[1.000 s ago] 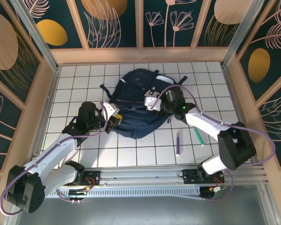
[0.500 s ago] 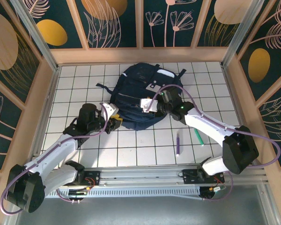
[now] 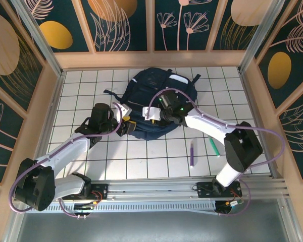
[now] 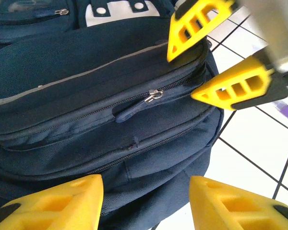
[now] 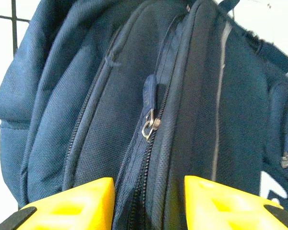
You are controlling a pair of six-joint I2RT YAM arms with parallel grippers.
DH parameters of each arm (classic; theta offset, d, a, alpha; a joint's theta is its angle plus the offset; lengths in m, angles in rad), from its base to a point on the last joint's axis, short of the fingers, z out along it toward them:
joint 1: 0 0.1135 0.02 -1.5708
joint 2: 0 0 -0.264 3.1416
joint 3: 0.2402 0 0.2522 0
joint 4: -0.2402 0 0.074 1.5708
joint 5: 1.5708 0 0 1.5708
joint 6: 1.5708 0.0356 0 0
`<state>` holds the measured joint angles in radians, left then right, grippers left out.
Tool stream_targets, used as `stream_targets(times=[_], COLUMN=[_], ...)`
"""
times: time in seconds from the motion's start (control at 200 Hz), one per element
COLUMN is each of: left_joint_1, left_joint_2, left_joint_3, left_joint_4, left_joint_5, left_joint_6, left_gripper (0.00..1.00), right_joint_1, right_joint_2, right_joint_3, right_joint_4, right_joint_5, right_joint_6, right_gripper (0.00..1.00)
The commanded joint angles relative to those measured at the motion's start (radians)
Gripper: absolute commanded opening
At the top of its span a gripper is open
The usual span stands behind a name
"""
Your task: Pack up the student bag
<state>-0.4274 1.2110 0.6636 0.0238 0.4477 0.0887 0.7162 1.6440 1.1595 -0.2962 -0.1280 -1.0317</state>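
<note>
Top external view: a white gridded table (image 3: 91, 156) fenced by leaf-patterned panels (image 3: 151, 25). A purple pen (image 3: 192, 153) and a green pen (image 3: 214, 147) lie at 4 o'clock from the student bag (image 3: 156, 85), which lies flat toward the table's 12 o'clock. At the bag's 7 o'clock edge the left gripper (image 4: 145, 187), and at 6 the right gripper (image 5: 149, 187), stand jaws apart and empty. The bag's contents are hidden.

Inscriptions, labels, brand marks, numerals: none legible in any view. Student bag (image 3: 159, 96): plain navy fabric, no readable print on it. Light grey flap (image 4: 120, 11): dark round dots and slots only, no characters to make out.
</note>
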Motion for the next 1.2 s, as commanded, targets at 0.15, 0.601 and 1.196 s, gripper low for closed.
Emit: stream_targets(times=[0.15, 0.601, 1.196], left_joint_1=[0.008, 0.008, 0.007], left_joint_2=[0.008, 0.053, 0.078], left_joint_3=[0.002, 0.025, 0.016], left_joint_4=[-0.004, 0.004, 0.045], left_joint_5=[0.076, 0.101, 0.137], left_joint_6=[0.11, 0.171, 0.177], left_gripper=[0.51, 0.5, 0.5], right_joint_1=[0.004, 0.0, -0.004], right_joint_2=[-0.01, -0.029, -0.048], right_joint_3=[0.047, 0.051, -0.036], right_joint_4=[0.046, 0.045, 0.17], right_joint_5=[0.077, 0.036, 0.14], right_joint_6=[0.033, 0.018, -0.038], right_gripper=[0.21, 0.22, 0.24])
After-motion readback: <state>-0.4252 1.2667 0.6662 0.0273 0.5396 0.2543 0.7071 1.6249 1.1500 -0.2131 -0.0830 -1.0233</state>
